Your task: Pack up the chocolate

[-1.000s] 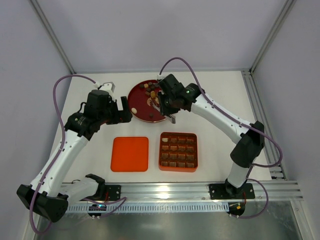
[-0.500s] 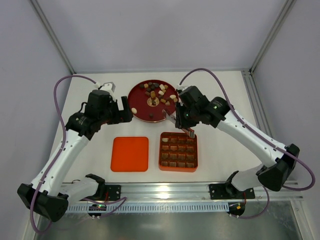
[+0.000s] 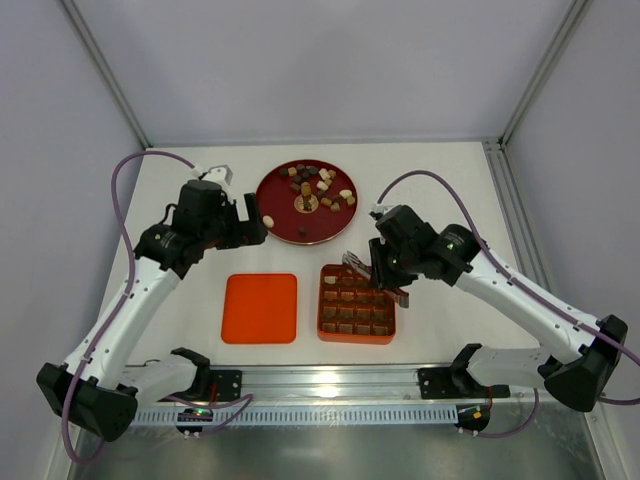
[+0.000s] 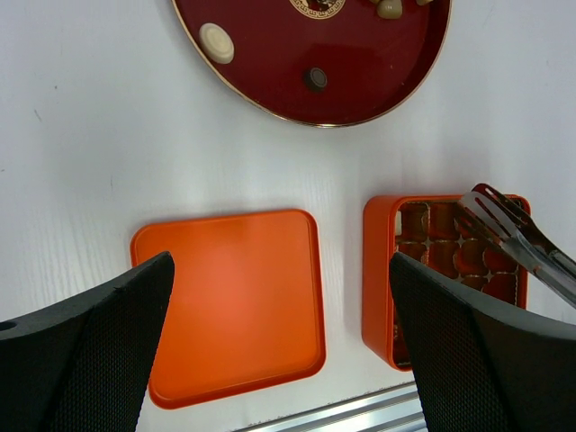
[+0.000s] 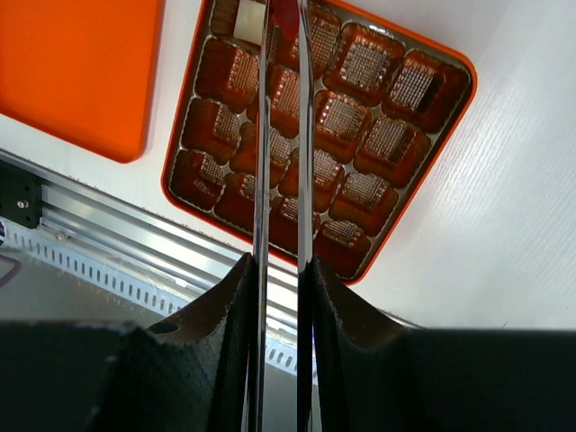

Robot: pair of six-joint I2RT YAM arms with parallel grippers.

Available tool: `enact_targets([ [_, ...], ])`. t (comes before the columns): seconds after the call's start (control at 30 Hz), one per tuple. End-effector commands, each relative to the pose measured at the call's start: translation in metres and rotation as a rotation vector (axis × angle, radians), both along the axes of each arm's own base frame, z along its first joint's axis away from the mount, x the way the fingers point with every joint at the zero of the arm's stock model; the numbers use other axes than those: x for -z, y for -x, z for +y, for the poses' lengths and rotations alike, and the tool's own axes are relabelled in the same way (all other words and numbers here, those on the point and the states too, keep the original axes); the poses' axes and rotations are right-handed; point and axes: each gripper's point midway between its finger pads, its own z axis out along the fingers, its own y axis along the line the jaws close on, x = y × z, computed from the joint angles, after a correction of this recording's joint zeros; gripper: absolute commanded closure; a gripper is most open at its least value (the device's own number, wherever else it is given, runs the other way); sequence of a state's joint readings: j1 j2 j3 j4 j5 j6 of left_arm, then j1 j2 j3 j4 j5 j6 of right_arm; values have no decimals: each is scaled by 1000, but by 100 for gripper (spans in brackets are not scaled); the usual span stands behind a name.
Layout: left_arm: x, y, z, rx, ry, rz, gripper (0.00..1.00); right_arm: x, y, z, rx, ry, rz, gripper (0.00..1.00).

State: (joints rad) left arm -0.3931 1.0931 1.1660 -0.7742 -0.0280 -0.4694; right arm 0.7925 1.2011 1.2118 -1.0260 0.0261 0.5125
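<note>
The chocolate (image 3: 312, 186) lies as several small brown, dark and cream pieces on a dark red plate (image 3: 285, 220). Some of the pieces (image 4: 216, 42) show in the left wrist view. My right gripper (image 3: 387, 270) (image 5: 279, 265) is shut on metal tweezers (image 3: 356, 263) (image 5: 261, 180), whose tips hang over the far-left corner of the orange gridded box (image 3: 357, 304) (image 5: 409, 193). I cannot tell whether the tips hold a piece. My left gripper (image 3: 243, 222) (image 4: 281, 270) stands open and empty, above the table left of the plate.
The flat orange lid (image 3: 260, 307) (image 4: 234, 301) lies left of the box. A metal rail (image 3: 400, 378) runs along the table's near edge. Frame posts and walls close in the sides and back.
My right arm has swung from over the plate toward the near edge and now holds the tweezers over the box. The left arm has not moved.
</note>
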Motion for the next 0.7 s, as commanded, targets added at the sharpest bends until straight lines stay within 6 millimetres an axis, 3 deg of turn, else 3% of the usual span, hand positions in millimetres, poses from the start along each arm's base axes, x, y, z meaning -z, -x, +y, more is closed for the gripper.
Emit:
enact_targets([
  [0.0,-5,-6,-5,5,25,-27,0,-1,8,3,0,-39,0,69],
  [0.17,-4,-6,-5,1,24,-22,0,11,17,8,-21,-54,39,69],
  [0.67,-1,-4,-4,2,21,-18,0,16,15,5,-18,-24,36,65],
])
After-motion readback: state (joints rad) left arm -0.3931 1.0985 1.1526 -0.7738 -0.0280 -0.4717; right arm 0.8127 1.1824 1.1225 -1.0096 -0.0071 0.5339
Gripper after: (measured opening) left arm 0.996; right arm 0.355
